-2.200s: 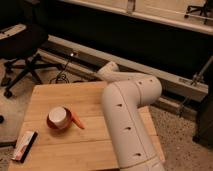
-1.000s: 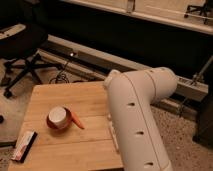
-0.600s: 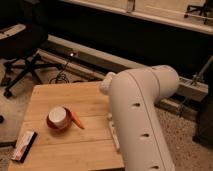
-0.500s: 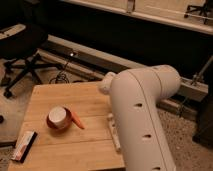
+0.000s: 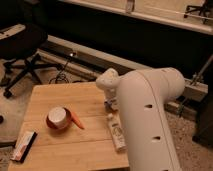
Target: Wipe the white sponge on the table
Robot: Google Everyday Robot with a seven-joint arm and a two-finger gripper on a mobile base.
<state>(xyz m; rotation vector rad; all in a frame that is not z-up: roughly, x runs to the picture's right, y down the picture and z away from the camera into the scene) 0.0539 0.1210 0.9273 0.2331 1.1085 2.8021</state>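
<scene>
The small wooden plank table [image 5: 75, 97] fills the lower left of the camera view. My big white arm reaches in from the lower right and bends over the table's right side. My gripper [image 5: 111, 104] hangs below the rounded wrist, low over the right middle of the tabletop. A white oblong thing [image 5: 116, 132], apparently a white bottle, lies flat on the table just in front of the gripper, beside the arm. The arm hides the table's right edge.
A red bowl with a white inside [image 5: 58, 118] stands left of centre with an orange carrot [image 5: 76, 120] against its right side. A flat wrapped bar [image 5: 23, 146] lies at the table's front left edge. An office chair [image 5: 22, 50] stands back left, and a low rail [image 5: 90, 55] runs behind the table.
My arm's big upper link has swung to the right, uncovering the white oblong thing on the table. The wrist has come a little higher. Bowl, carrot and bar have not moved.
</scene>
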